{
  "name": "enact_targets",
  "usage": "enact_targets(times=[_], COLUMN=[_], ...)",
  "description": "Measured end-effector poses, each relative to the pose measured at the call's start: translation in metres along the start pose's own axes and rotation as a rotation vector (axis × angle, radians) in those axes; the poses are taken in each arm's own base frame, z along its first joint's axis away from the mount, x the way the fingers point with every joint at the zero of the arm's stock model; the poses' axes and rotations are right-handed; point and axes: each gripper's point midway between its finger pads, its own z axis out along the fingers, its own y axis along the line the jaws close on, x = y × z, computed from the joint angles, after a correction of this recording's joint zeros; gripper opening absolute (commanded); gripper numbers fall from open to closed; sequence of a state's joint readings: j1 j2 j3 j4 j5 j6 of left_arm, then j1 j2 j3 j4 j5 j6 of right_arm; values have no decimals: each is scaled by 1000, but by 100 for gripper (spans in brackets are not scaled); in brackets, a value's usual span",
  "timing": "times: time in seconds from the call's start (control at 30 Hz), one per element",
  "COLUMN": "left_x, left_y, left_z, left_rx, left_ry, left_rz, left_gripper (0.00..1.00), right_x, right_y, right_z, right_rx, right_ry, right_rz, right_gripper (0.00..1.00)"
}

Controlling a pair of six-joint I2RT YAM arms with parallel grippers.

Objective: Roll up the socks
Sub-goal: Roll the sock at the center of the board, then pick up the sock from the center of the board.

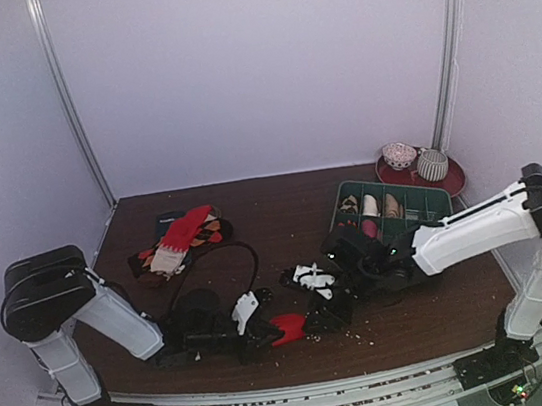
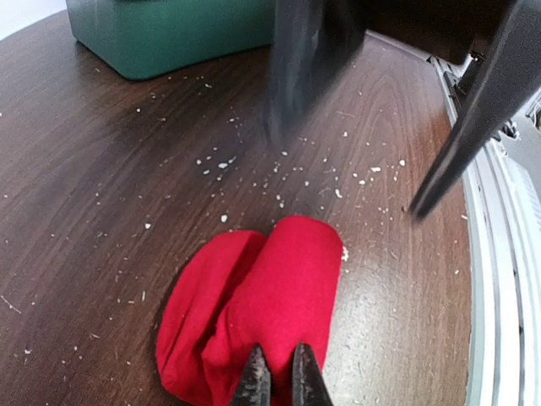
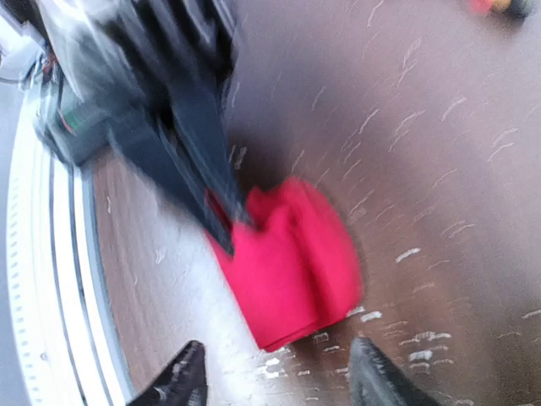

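The left hand [image 2: 281,376] is pinched shut on the bright red knit sock [image 2: 270,296] by the dark wooden worktop [image 2: 101,169] near edge; the right hand [image 3: 279,376] (blurred) hangs open, empty.

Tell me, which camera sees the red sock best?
The left wrist view: the red sock is close and sharp. The right wrist view shows it blurred; the top view shows only a small red patch.
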State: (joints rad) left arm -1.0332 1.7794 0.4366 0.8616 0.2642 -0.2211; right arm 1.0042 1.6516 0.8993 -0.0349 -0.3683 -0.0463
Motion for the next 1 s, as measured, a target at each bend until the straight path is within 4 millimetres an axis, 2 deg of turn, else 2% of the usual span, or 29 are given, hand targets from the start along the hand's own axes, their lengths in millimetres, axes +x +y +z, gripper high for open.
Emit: enact_targets(times=[0.1, 0.2, 0.27, 0.37, 0.5, 0.63, 0.7, 0.77, 0.8, 0.87, 1.0], left_x=[-2, -2, -1, -1, -1, -3, -3, -4, -4, -4, -4], left_y=[1, 0, 0, 0, 1, 2, 2, 2, 2, 1, 1], left_z=[4, 6, 7, 7, 9, 13, 15, 16, 17, 17, 17], left_rx=[9, 18, 20, 20, 20, 21, 22, 24, 26, 29, 35], left_ry=[6, 13, 21, 25, 27, 26, 24, 22, 21, 20, 19], left_rz=[-40, -62, -72, -82, -89, -94, -95, -94, -94, -93, -85], left_gripper=[0, 0, 0, 0, 0, 0, 0, 0, 0, 0, 0], right_x=[-36, -67, -78, -82, -84, -96, -103, -108, -108, -107, -93], right_y=[-9, -20, -30, -41, -55, -68, -73, -74, -74, -71, -51], right_z=[-37, -65, -77, -85, -93, -118, -137, -147, -147, -136, -92], right_rx=[116, 223, 298, 375, 466, 570, 622, 638, 637, 597, 400], right_ry=[-176, -305, -350, -365, -365, -430, -486, -515, -512, -473, -359], right_rz=[-52, -75, -86, -90, -79, -27, 8, 17, 19, 10, -29], right_gripper=[68, 78, 86, 99, 100, 100, 95, 89, 84, 83, 83])
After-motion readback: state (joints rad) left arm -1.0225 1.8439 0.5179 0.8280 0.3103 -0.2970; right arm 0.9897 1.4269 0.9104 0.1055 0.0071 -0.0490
